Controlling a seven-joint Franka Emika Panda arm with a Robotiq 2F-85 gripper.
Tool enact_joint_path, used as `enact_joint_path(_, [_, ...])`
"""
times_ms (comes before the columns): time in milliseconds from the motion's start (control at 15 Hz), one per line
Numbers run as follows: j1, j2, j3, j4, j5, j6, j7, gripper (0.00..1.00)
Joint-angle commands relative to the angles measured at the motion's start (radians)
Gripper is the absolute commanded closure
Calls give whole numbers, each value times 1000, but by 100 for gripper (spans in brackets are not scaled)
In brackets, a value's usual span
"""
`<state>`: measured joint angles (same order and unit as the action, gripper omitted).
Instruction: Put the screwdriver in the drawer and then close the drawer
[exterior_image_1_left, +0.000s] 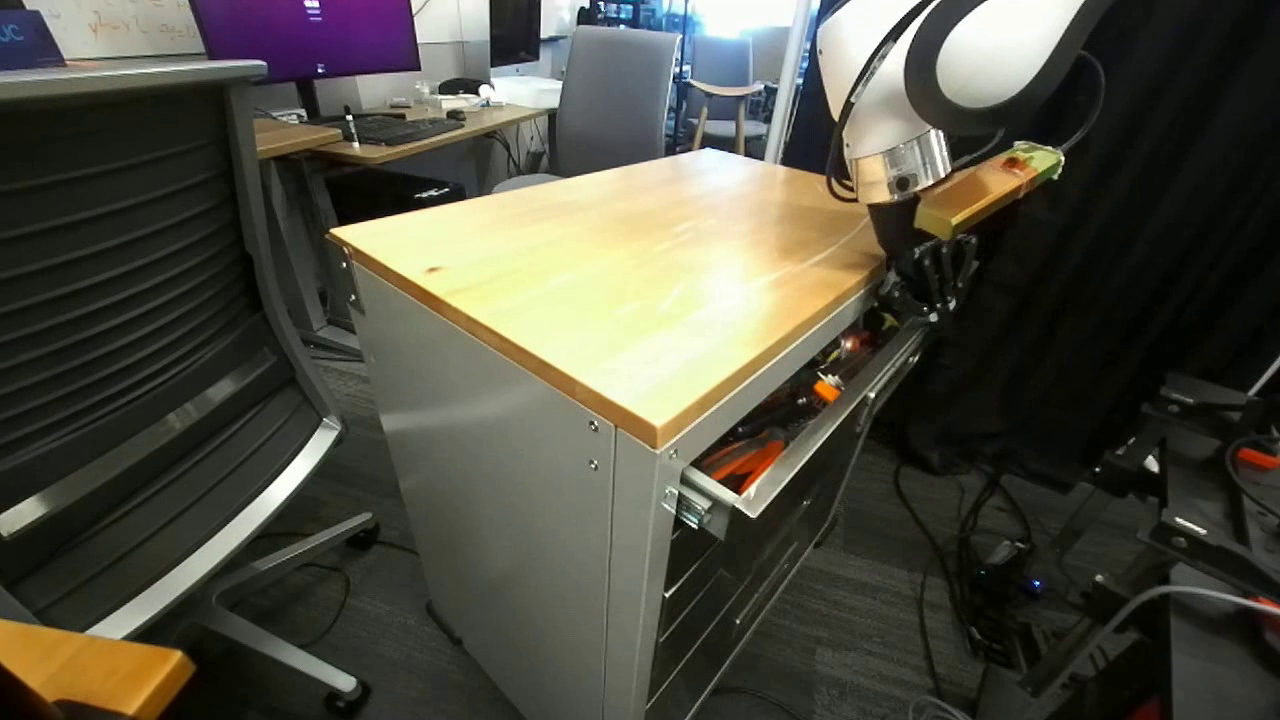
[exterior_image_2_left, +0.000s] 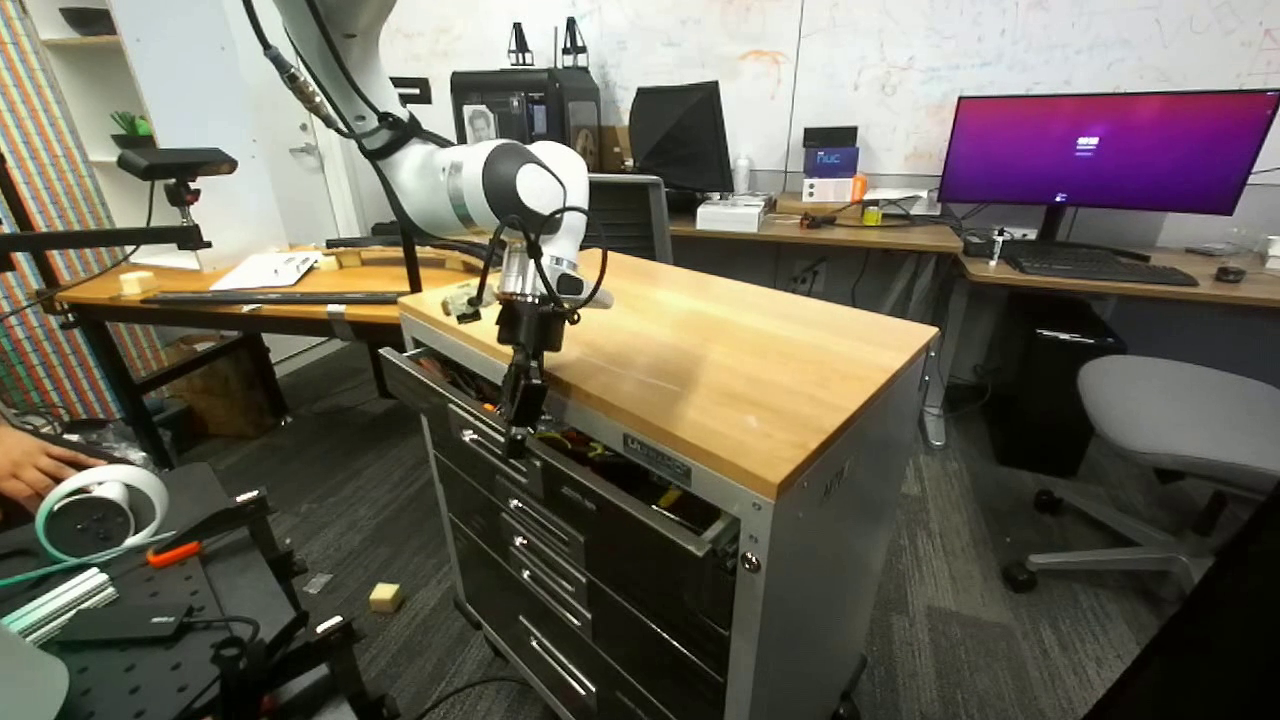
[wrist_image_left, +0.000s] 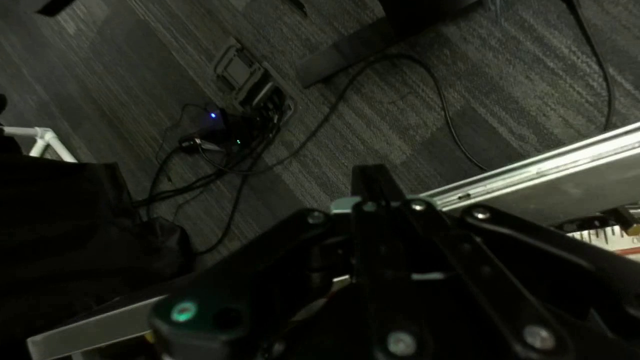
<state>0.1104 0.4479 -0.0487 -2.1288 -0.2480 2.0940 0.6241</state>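
Observation:
The drawer (exterior_image_1_left: 805, 447) stands partly pulled out under the wooden top. It also shows in an exterior view (exterior_image_2_left: 640, 508), and its metal edge (wrist_image_left: 540, 172) crosses the wrist view. Several tools lie inside, among them orange-handled ones (exterior_image_1_left: 745, 460). I cannot make out the screwdriver among them. My gripper (exterior_image_1_left: 932, 315) points down at the drawer front, away from the nearer end in that view. In an exterior view its tips (exterior_image_2_left: 516, 443) overlap the outer face of the drawer front. In the wrist view the fingertips (wrist_image_left: 377, 175) are together with nothing seen between them; I cannot tell whether they touch the drawer.
The wooden cabinet top (exterior_image_1_left: 600, 280) overhangs the drawer. More drawers (exterior_image_2_left: 560, 590) lie below it. A black curtain (exterior_image_1_left: 1130, 250) hangs behind the arm. Cables (wrist_image_left: 215, 170) lie on the floor. A black cart (exterior_image_2_left: 170, 620) stands in front, with a person's hand (exterior_image_2_left: 40, 465) beside it.

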Motion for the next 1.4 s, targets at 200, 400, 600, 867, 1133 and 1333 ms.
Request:
enact_joint_path(200, [10,-17,-6,-71,17,297,-26,95])
enact_joint_path(400, [1,-64,-7,-118,49,360,-33,95])
enact_joint_path(600, [-5,-97,-6,-167,94,428,-44,95])
enact_joint_path(867, [9,-123,-21,-209,93,520,-30,95])
enact_joint_path(1133, [48,-147,-62,-232,-4,577,-1,95])
enact_joint_path(1333, [82,-144,-93,-244,-90,625,24,95])
